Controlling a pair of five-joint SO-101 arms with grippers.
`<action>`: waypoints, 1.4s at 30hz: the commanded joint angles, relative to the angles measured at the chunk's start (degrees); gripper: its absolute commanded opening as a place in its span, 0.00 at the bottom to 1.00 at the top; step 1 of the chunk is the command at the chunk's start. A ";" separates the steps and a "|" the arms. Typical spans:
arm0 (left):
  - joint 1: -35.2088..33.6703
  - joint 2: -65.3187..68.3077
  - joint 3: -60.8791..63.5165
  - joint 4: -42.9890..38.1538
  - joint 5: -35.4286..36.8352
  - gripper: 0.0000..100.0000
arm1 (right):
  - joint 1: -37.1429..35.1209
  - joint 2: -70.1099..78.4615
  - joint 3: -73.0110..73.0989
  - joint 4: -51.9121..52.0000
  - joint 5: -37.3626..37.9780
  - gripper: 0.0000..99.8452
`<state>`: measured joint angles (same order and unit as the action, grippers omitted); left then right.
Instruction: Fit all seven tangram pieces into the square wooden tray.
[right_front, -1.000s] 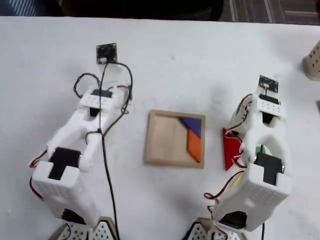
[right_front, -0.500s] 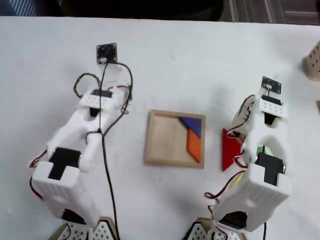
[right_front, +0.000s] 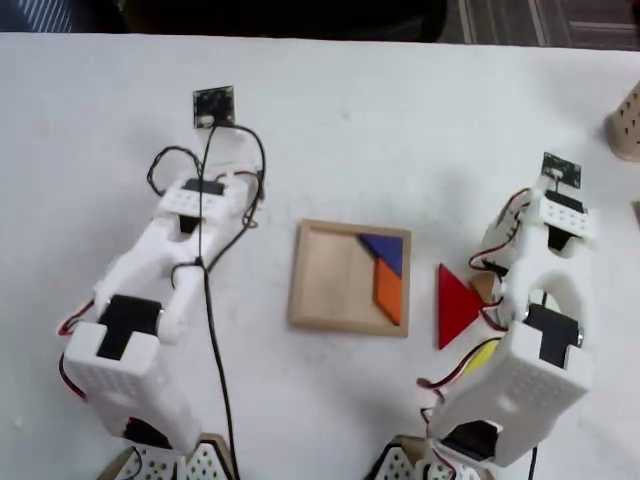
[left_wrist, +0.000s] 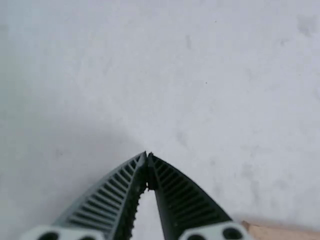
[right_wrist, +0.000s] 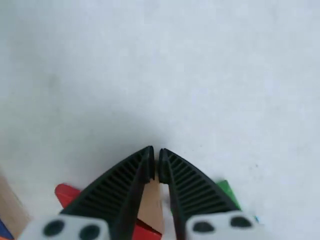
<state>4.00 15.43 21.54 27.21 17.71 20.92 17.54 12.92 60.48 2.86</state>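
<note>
Two pieces in tray: a blue piece (right_front: 385, 250) and an orange piece (right_front: 389, 290) lie touching each other along the side of the wooden tray (right_front: 320, 275) nearest the right arm; the rest of its floor is bare wood.
left gripper (left_wrist: 147, 156): fingers closed tip to tip with nothing held, above the bare white table (right_front: 400, 120); a corner of the wooden tray shows near its base.
right gripper (right_wrist: 155, 151): fingers drawn together to a thin slit, nothing seen between the tips, low over the table.
red triangle (right_front: 453, 305): flat on the table between the wooden tray and the right arm, apart from the tray, beside the right gripper's fingers.
tan piece (right_wrist: 152, 212): under the right gripper's fingers, just beside the red triangle.
green piece (right_wrist: 226, 190): on the side of those fingers away from the red triangle.
yellow piece (right_front: 484, 352): partly hidden beneath the right arm, behind its gripper.
</note>
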 joint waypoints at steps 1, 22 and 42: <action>0.04 -0.48 -3.16 0.35 -0.35 0.02 | 2.15 -1.19 -5.01 1.80 3.60 0.02; 0.04 -0.22 -3.69 0.18 -0.35 0.02 | -4.00 -6.73 0.88 12.70 2.73 0.02; 0.04 -0.13 -3.69 0.00 -0.35 0.02 | -0.84 10.51 -13.19 8.48 3.25 0.02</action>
<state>4.00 15.43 21.54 27.21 17.71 17.32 24.13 8.88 68.57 6.29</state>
